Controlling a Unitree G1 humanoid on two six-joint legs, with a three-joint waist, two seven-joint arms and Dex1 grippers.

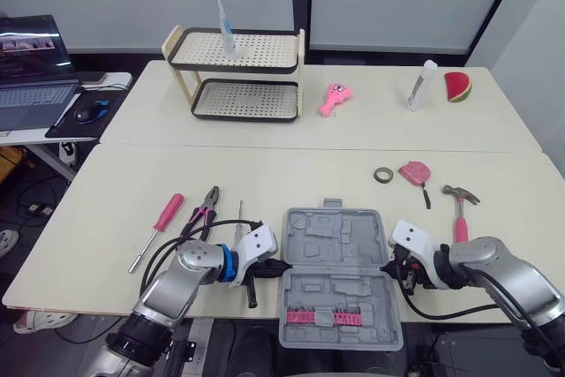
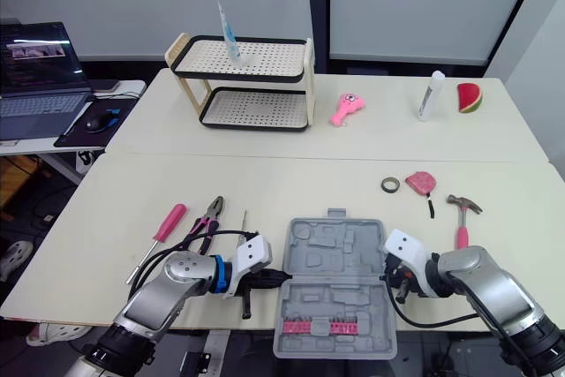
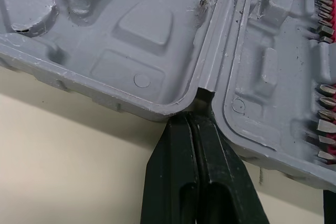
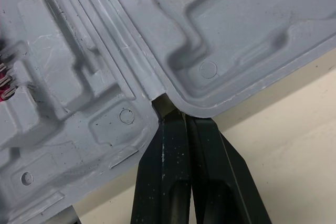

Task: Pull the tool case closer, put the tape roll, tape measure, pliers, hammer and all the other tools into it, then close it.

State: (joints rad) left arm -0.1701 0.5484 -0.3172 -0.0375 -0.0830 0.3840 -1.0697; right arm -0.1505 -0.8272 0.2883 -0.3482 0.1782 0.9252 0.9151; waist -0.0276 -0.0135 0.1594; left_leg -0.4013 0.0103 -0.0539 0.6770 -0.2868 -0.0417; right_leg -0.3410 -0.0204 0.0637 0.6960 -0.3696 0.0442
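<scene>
1. Tool case [image 1: 331, 231] lies open and flat at 6 o'clock on my worktop [image 1: 265, 174], both grey halves facing up. Its near half reaches over the front edge.
2. A row of pink bits [image 1: 320, 315] sits in the near half. The far half's moulded pockets hold no tools.
3. My left pincer [image 1: 281, 267] is at the case's 9 o'clock side. Its black fingers [image 3: 173, 171] are pressed together, with the tips in the hinge notch between the two halves.
4. My right pincer [image 1: 386, 267] is at the 3 o'clock side. Its fingers [image 4: 163, 171] are also pressed together, tips touching the hinge notch there. I see nothing held between either pair.
5. From the case, the pliers [image 1: 205, 210] lie at 10 o'clock, and the pink screwdriver [image 1: 157, 229] is further out, nearer 9 o'clock.
6. The tape roll [image 1: 383, 176] is at 1 o'clock with the pink tape measure [image 1: 414, 172] just beside it.
7. The hammer [image 1: 460, 209] lies at 2 o'clock, near my right arm.
</scene>
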